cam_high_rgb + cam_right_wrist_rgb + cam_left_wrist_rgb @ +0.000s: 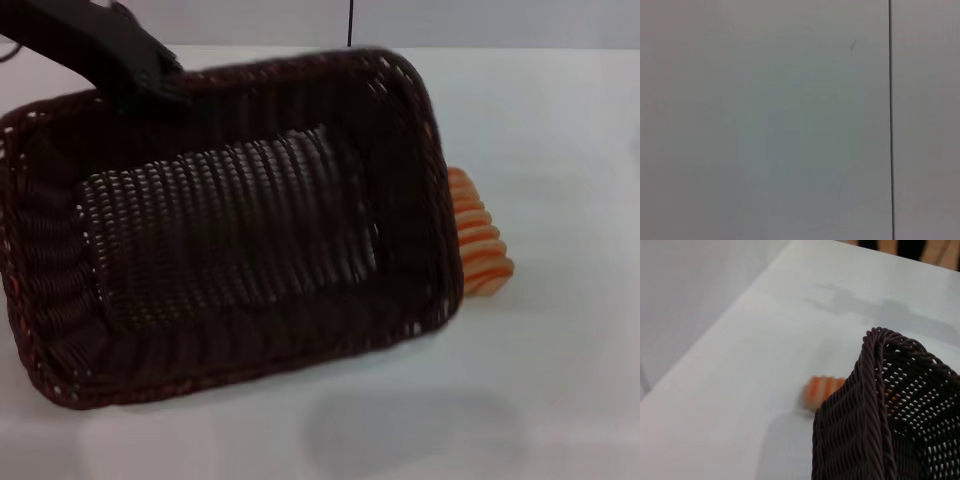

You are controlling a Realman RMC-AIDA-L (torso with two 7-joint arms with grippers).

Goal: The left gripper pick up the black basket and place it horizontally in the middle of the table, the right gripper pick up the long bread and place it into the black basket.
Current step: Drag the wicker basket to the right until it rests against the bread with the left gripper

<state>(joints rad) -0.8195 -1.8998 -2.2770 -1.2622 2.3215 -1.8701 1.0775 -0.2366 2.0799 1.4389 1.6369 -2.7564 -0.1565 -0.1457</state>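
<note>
Head view: the black basket [240,225] is seen tilted and close to the camera, apparently lifted off the table [560,150], with a soft shadow below it. The left gripper [150,75] is at the basket's far rim, near the left far corner; the rim appears to be gripped there, though the fingers themselves are merged with the dark weave and how far they are parted cannot be told. The long bread [480,245] lies on the table just beside the basket's right end, partly hidden behind it.

Left wrist view: one braided corner of the black basket [890,405] is shown, with the openwork side sloping away. The long bread [822,390] is seen beyond the corner, resting on the table [740,365]. The gripper's own fingers are not shown.

Right wrist view: only a plain pale surface and a thin dark vertical line are recorded; the right gripper is not visible in any view.

Handling, judged: the basket is taken to be light and stiff, and a pinch on the braided rim should hold, though an off-centre grip tilts it. The bread is judged soft and ridged; a grasp across its middle is advised.
</note>
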